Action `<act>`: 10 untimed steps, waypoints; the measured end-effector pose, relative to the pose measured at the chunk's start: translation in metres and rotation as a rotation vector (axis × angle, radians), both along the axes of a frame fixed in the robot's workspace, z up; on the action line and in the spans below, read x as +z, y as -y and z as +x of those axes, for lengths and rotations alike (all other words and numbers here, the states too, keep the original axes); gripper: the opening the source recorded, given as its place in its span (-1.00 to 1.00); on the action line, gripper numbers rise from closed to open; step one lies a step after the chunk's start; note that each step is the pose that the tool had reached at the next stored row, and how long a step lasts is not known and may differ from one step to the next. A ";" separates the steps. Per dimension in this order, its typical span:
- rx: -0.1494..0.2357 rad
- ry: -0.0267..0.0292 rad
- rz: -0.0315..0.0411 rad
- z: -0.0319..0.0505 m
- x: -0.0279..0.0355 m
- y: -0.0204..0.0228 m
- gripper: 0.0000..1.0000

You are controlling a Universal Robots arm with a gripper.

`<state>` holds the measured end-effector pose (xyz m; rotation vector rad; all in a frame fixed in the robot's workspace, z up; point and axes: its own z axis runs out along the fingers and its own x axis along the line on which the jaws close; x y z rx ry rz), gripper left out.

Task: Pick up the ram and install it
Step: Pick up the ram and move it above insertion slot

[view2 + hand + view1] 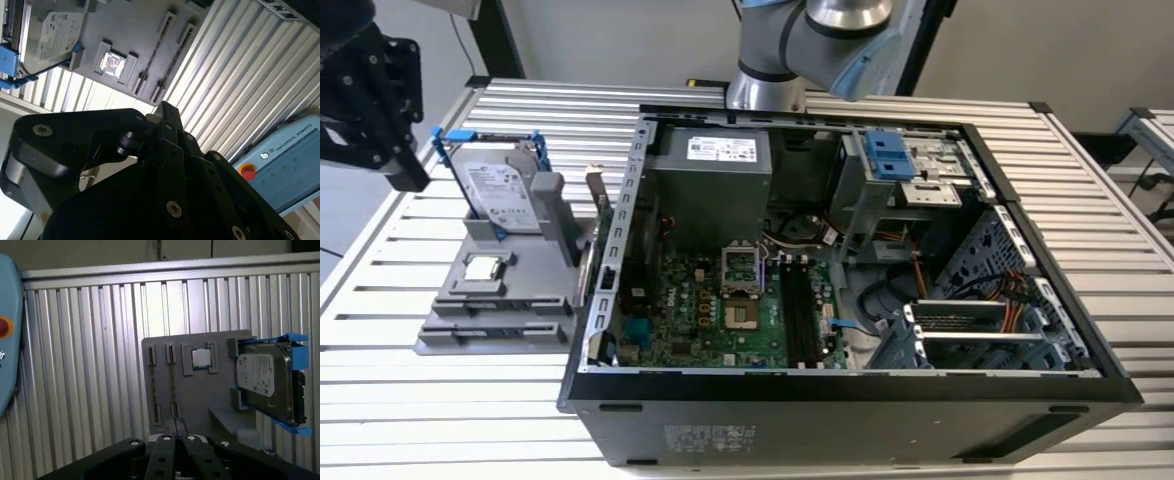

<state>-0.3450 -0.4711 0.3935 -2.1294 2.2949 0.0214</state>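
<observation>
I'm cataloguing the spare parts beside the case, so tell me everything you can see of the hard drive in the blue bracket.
The hard drive is a flat silver metal box with a pale label on its broad face. A blue plastic bracket runs around its edges. It stands on edge in a slot of the grey holder, at the exterior view's left of the open computer case. Only the bracket and holder touch it.

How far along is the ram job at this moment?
Nothing looks done. The hand, shut and empty, hangs above the gray fixture, where what seems the ram sits edge-on in a slot. Picking up and installing in the open computer case both remain.
</observation>
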 end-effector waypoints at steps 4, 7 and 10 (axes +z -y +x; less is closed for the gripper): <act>0.031 0.0108 0.0002 0.0000 0.0000 0.0000 -1.00; 0.052 0.0110 0.0003 -0.0001 0.0005 0.0000 -1.00; 0.084 0.0108 0.0001 0.0000 0.0013 0.0000 -1.00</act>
